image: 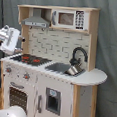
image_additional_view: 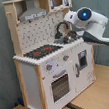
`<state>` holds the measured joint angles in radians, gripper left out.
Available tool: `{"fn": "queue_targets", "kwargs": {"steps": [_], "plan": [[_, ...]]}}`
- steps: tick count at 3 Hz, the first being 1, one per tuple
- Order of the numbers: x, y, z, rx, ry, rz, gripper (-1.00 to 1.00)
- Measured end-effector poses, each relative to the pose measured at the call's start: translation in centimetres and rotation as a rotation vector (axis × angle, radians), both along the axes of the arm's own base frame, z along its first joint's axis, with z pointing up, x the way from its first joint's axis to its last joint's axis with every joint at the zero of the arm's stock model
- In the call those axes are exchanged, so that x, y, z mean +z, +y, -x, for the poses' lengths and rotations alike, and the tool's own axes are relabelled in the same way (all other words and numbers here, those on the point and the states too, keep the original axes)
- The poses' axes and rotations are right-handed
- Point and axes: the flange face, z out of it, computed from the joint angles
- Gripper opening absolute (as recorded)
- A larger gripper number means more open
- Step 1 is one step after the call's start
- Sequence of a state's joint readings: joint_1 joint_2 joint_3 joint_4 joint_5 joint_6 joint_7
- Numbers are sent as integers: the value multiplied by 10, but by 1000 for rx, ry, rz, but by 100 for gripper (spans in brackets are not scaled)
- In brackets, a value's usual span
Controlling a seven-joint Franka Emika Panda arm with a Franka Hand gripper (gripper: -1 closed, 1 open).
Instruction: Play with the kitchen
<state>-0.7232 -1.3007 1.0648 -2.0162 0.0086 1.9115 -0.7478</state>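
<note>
Here the arm is hovering in front of the kitchen, which is standing on the wood floor, away from its faucet. Its gripper is open. Swinging inward carelessly risks striking the faucet or shelf.

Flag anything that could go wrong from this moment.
The arm hangs in front of the kitchen; another move toward it could knock the faucet or the upper shelf. The kitchen is tall and freestanding, so a sideways push might shift or tip it.
</note>
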Motion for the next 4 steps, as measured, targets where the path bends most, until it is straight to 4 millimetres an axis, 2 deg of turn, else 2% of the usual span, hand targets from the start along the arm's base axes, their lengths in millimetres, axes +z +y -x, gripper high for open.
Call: {"fn": "queue_targets", "kwargs": {"steps": [2, 3, 4], "plan": [[18, -34, -51, -18, 139, -142, 100], [19, -57, -73, -29, 224, -217, 100], [17, -83, -87, -70, 319, -274, 100]]}}
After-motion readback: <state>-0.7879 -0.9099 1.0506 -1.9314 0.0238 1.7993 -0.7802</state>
